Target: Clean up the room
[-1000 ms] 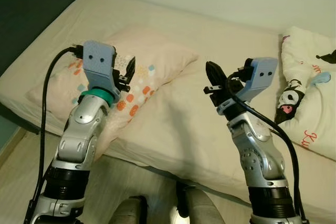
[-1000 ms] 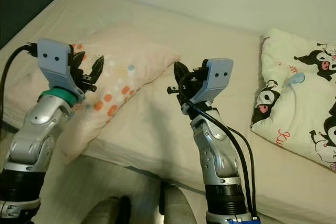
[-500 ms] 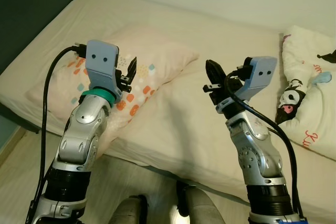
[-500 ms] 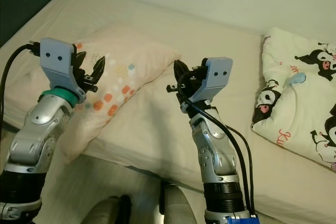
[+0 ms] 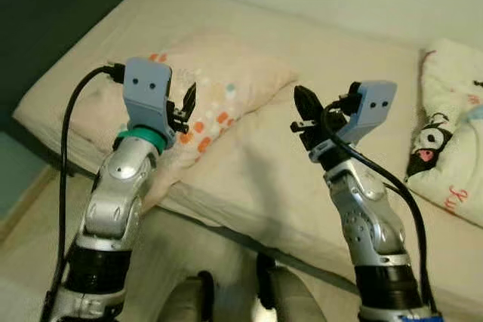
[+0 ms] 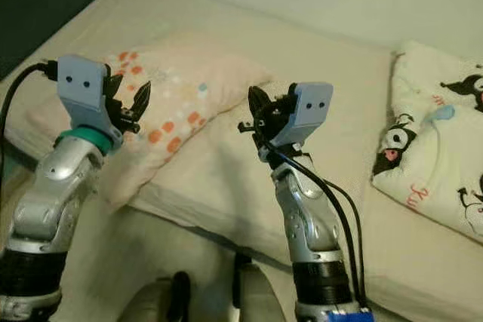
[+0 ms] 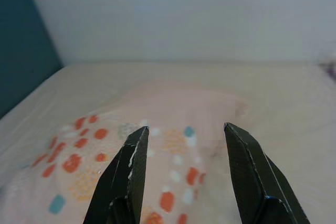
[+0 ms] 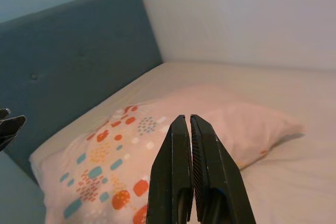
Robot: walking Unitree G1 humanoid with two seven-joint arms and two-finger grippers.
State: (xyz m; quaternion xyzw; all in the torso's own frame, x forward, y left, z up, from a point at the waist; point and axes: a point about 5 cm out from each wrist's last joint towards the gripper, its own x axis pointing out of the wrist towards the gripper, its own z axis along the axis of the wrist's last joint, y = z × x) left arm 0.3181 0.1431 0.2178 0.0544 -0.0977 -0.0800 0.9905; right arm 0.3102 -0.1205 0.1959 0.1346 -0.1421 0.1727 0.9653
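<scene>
Spread wide, the jaws of the left gripper point(image 7: 182, 174) hang in the air holding nothing, while those of the right gripper point(image 8: 189, 169) are pressed together, also holding nothing. Both arms are raised in front of the robot over the near edge of the bed point(image 5: 249, 209).

By my reading, the step in hand is the approach to the pillow point(image 5: 226, 88), the likeliest thing to be straightened here; no grasp has begun.

Just beyond and below the left jaws lies the pillow, pale pink with orange, blue and white patches. Its patterned face spans the gap between the two fingers in the left wrist view, yet nothing touches it. From the right jaws it lies ahead and off towards the left arm, well apart from the closed tips, with bare sheet between.

Further off from the right jaws, on the side away from the pillow, a cream blanket point(image 6: 438, 141) printed with black-and-white cartoon figures lies rumpled on the bed. Past the pillow stands the blue headboard point(image 8: 73, 66).

The next move probably calls for lowering the left gripper forward until the open fingers straddle a fold or edge of the pillow, then closing.
</scene>
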